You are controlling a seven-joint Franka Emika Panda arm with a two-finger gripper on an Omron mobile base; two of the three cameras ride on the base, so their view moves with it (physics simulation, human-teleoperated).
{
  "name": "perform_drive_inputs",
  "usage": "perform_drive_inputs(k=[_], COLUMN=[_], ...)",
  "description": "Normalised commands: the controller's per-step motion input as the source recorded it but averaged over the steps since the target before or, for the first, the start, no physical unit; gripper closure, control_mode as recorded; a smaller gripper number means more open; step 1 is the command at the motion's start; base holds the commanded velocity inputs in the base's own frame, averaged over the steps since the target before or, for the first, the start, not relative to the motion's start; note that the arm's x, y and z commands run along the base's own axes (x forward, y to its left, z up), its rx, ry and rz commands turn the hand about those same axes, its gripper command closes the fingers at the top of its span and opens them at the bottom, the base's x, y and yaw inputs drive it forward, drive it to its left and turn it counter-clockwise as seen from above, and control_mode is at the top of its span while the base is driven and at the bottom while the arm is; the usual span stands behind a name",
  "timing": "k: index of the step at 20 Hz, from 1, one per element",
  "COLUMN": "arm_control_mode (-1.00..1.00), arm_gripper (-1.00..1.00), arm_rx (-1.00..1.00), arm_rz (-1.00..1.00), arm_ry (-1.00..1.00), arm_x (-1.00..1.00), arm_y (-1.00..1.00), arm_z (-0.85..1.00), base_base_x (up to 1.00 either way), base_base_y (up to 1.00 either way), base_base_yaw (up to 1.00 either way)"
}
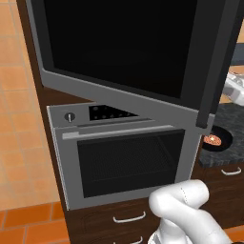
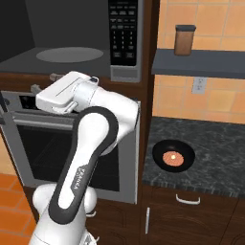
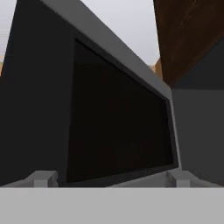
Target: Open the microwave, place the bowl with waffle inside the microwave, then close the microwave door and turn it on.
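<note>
The wide dark-glass microwave door point(image 1: 119, 47) stands swung open, hiding the gripper point(image 3: 109, 177), whose 2 fingertips point(image 3: 41, 178) are spread, released. The small black bowl with waffle point(image 2: 173, 156) sits on the counter right of the silver-grey microwave point(image 2: 72, 55).

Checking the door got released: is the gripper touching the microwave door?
Cannot tell. The hand view shows the fingertips spread wide with nothing between them, the microwave door ahead, but no clear gap or contact.
</note>
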Motion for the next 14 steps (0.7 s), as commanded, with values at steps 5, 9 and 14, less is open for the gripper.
perform_drive_inputs(k=[5, 9, 14], arm_control_mode=[-1.0, -1.0, -1.0], arm_gripper=[-1.0, -1.0, -1.0], arm_rx=[0.0, 0.0, 0.0], arm_rz=[0.14, 0.08, 0.1], arm_ry=[0.0, 0.0, -0.04], arm_x=[0.0, -0.04, -0.56], arm_y=[0.65, 0.83, 0.5], arm_z=[0.0, 0.0, 0.0], base_base_x=[0.0, 0.0, 0.0], base_base_y=[0.0, 0.0, 0.0], base_base_yaw=[0.0, 0.0, 0.0])
